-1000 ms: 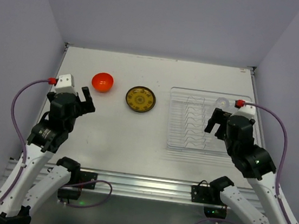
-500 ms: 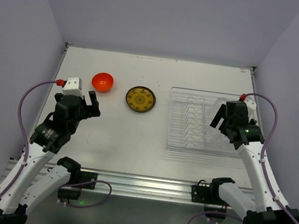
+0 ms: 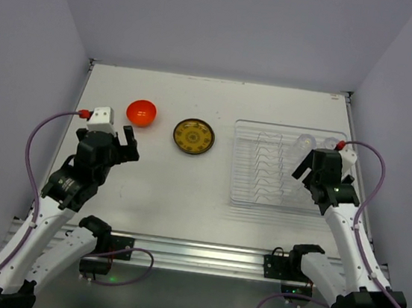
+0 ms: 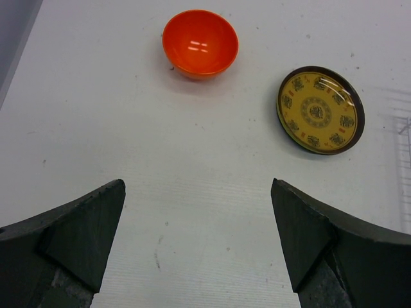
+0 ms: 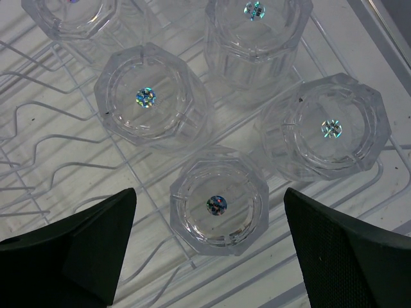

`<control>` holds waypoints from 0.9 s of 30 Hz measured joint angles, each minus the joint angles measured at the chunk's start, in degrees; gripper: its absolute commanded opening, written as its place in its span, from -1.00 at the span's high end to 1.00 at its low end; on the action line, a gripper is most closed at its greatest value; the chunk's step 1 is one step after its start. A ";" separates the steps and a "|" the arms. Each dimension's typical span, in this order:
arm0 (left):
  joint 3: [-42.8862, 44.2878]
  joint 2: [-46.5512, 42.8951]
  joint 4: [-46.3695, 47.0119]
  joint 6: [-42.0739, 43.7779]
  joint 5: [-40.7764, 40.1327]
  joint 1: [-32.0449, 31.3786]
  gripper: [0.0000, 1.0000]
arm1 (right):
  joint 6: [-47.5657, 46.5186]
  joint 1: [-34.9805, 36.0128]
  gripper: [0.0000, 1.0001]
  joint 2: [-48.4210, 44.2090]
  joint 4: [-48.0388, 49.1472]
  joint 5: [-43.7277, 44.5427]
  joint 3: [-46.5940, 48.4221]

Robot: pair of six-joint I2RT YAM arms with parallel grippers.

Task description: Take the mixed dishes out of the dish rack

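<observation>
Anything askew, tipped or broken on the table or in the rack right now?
Nothing stands out. The orange bowl and patterned plate sit flat on the table, apart. The clear cups stand level in the dish rack, none tipped, nothing spilled or visibly damaged.

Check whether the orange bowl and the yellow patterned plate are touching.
Apart. The left wrist view shows a strip of table between the orange bowl and the yellow patterned plate.
</observation>
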 measured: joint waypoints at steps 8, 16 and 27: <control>0.00 0.17 -0.22 -0.02 -0.26 -0.17 -1.00 | 0.98 -0.44 -0.85 4.11 3.76 -0.02 -1.95; 0.00 0.81 -0.24 -0.04 -0.28 -0.20 -1.00 | 2.97 -0.63 -0.76 3.98 5.55 0.02 -4.85; 0.00 0.79 -0.33 -0.87 -0.81 -0.22 -1.00 | 3.93 -0.66 -0.36 3.15 6.75 -0.07 -6.64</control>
